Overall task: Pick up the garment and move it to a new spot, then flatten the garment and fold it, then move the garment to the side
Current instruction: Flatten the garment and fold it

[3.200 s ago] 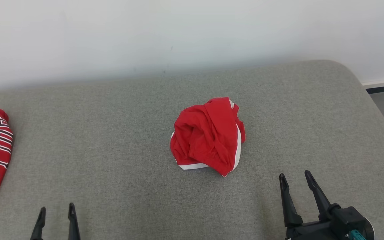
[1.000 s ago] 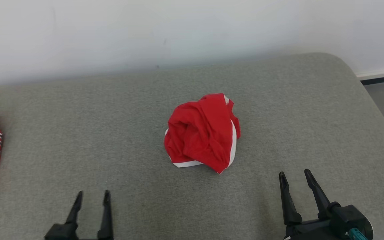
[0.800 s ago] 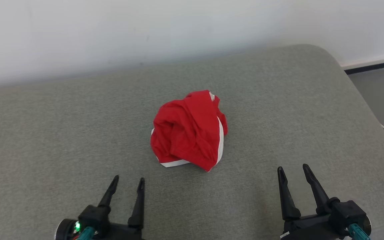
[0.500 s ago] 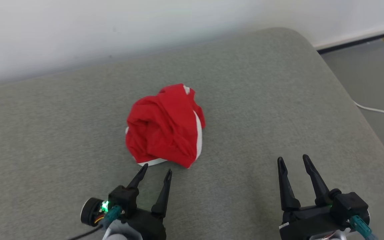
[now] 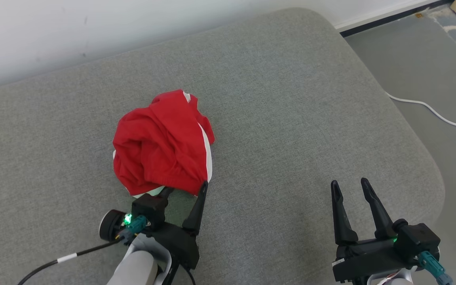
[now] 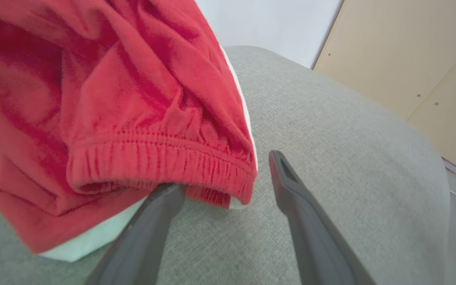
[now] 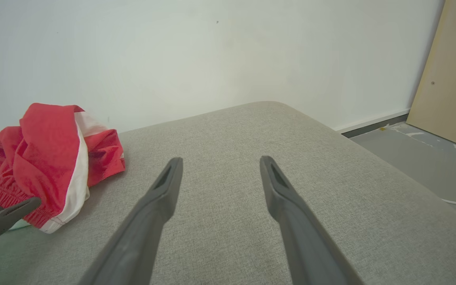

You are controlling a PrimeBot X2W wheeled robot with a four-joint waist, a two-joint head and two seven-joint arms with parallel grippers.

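The garment (image 5: 160, 146) is a crumpled red heap with white trim, lying left of centre on the grey cushion (image 5: 291, 99). My left gripper (image 5: 185, 187) is open at the heap's near edge. One finger is tucked under the gathered red waistband (image 6: 160, 158) and the other finger (image 6: 287, 182) stands just beside its right end. My right gripper (image 5: 349, 182) is open and holds nothing, low over bare cushion well to the right of the heap. From the right wrist, that gripper (image 7: 221, 159) points at the wall, with the garment (image 7: 50, 158) at far left.
The cushion's rounded right edge drops to a grey floor (image 5: 430, 59) where a white cable (image 5: 430, 111) lies. A white wall runs along the back. A pale wooden panel (image 6: 410, 59) stands at the far right.
The head view has swung right, so the scene has shifted left in it. My left gripper has come forward to the garment's near edge, one finger now under the waistband. The right gripper holds its place.
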